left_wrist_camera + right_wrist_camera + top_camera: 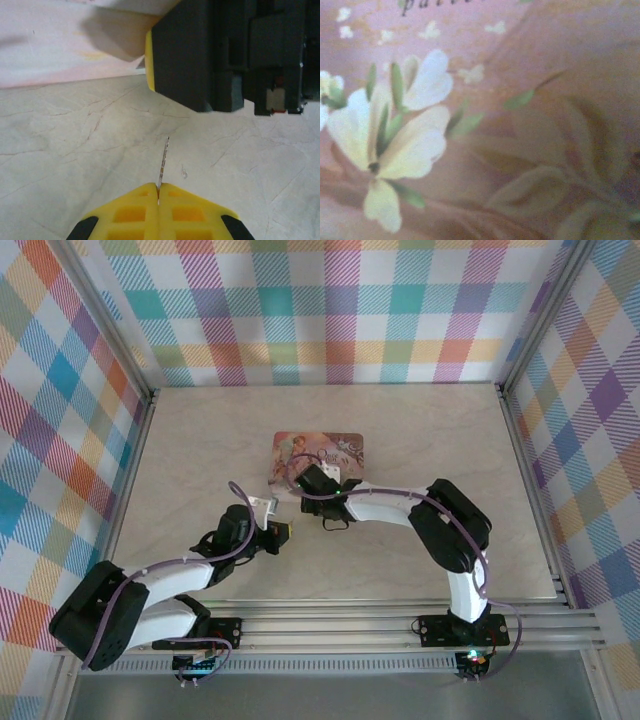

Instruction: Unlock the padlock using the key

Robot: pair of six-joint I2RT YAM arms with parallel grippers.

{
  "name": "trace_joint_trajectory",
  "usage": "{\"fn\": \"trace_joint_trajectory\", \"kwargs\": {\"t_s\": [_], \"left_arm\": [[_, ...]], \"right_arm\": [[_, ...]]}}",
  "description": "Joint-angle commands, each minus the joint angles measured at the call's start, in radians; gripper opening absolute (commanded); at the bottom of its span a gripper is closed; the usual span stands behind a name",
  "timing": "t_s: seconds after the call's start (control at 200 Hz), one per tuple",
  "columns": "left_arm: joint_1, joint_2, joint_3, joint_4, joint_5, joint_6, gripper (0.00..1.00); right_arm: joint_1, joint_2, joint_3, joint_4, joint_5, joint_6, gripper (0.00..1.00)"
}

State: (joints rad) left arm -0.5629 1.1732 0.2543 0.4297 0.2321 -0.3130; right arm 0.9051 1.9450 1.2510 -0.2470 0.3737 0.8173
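Yellow-tipped, the left gripper (158,194) is pressed fully closed on a thin metal key (163,157). The key is held edge-on, with its blade pointing toward the pink tin (345,448) and stopping just short of the tin's near edge. That narrow pinch looks chosen to keep the blade straight and stiff for a push into a keyhole.

At the tin's near edge hangs the right gripper (318,478), so low over the lid that its wrist camera sees blurred painted flowers (395,140). Whether its jaws are parted or closed cannot be told.

The padlock is hidden, most likely behind that black gripper at the tin's near edge. The right arm is still moving there, perhaps to steady the lock so it does not skid when the key presses in. By this reading, the key has not yet entered.
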Motion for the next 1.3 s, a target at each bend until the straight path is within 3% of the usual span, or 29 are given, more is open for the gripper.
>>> {"fn": "trace_joint_trajectory", "kwargs": {"t_s": [0.0, 0.3, 0.585, 0.78, 1.295], "left_arm": [[-0.006, -0.034, -0.023, -0.032, -0.014, 0.026, 0.00], [-0.006, -0.086, -0.033, -0.064, -0.009, 0.047, 0.00], [-0.006, -0.108, -0.026, -0.077, 0.011, 0.070, 0.00], [-0.005, -0.077, 0.024, -0.075, 0.077, 0.106, 0.00], [0.001, 0.090, 0.161, 0.089, 0.318, 0.098, 0.00]], "right_arm": [[0.008, 0.027, 0.055, -0.037, 0.037, -0.037, 0.53], [0.004, 0.053, 0.090, -0.038, 0.025, -0.080, 0.27], [-0.031, -0.029, 0.063, -0.070, -0.069, -0.140, 0.11], [-0.077, -0.119, 0.036, -0.108, -0.233, -0.214, 0.00], [-0.243, -0.255, 0.026, -0.200, -0.794, -0.263, 0.00]]}}
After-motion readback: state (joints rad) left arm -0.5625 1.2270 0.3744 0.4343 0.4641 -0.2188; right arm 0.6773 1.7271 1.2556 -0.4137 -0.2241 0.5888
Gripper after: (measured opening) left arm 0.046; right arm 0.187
